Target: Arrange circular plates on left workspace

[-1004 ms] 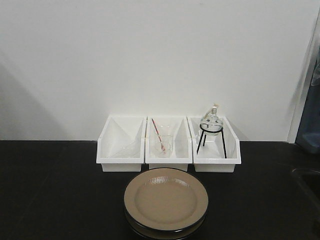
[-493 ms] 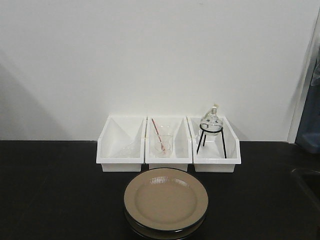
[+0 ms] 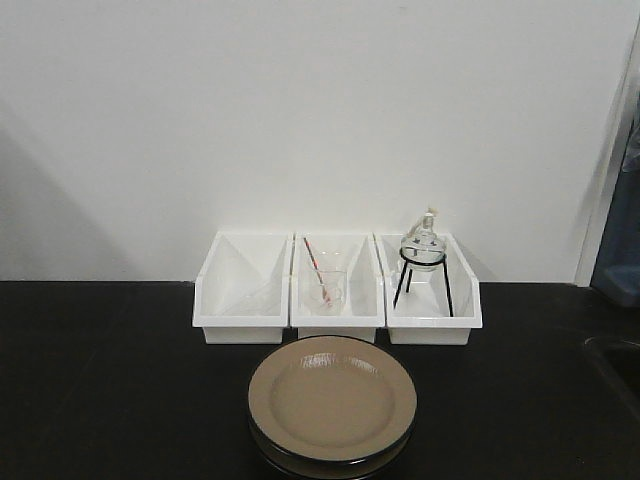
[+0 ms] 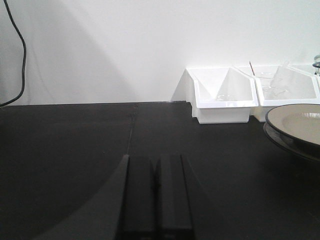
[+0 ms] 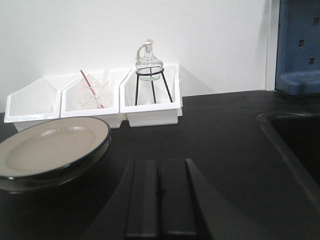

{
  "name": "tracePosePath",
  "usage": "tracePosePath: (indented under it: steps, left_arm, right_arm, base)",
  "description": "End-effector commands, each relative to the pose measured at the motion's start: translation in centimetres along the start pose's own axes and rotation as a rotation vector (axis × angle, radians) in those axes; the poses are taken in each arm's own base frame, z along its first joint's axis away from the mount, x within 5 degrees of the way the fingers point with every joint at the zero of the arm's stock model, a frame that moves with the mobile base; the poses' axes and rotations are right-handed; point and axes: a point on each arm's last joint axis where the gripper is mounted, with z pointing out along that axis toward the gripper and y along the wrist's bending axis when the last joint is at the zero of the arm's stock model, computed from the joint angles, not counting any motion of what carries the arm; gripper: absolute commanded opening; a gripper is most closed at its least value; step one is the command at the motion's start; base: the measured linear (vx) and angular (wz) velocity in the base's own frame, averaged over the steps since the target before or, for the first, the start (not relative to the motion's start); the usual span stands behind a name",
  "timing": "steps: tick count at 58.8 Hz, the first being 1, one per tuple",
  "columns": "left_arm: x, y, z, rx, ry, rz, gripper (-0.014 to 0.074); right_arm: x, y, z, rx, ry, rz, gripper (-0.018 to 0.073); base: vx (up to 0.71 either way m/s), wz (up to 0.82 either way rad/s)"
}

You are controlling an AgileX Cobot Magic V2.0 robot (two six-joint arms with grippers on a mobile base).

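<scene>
Two tan plates [image 3: 332, 405] with dark rims are stacked on the black countertop [image 3: 110, 380], just in front of the middle white bin. The stack also shows at the right edge of the left wrist view [image 4: 296, 126] and at the left of the right wrist view [image 5: 50, 150]. My left gripper [image 4: 156, 165] is shut and empty, low over bare countertop left of the plates. My right gripper [image 5: 160, 170] is shut and empty, low over the countertop right of the plates. Neither gripper shows in the front view.
Three white bins [image 3: 338, 290] stand side by side against the white wall. The middle one holds glassware with a red rod [image 3: 318, 270]. The right one holds a glass lamp on a black tripod [image 3: 421, 262]. A recessed sink [image 5: 295, 145] lies at the right. A black cable [image 4: 17, 55] hangs at the far left.
</scene>
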Motion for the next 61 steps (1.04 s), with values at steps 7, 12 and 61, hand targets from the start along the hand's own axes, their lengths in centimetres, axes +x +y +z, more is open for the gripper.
tracePosePath:
  steps: [7,12,61]
  left_arm:
    - [-0.38,0.04,-0.09,-0.004,-0.079,-0.010,0.0002]
    - [-0.38,0.04,-0.09,-0.004,-0.079,-0.010,0.0002]
    - [-0.38,0.04,-0.09,-0.004,-0.079,-0.010,0.0002]
  right_arm:
    - [0.45,-0.06,-1.02,-0.014,-0.114,0.006,-0.0005]
    - [0.54,-0.07,-0.99,-0.013,-0.106,0.006,-0.0005]
    - [0.53,-0.07,-0.99,-0.013,-0.107,0.010,-0.0005]
  base:
    - [0.00,0.00]
    - [0.00,0.00]
    - [0.00,0.00]
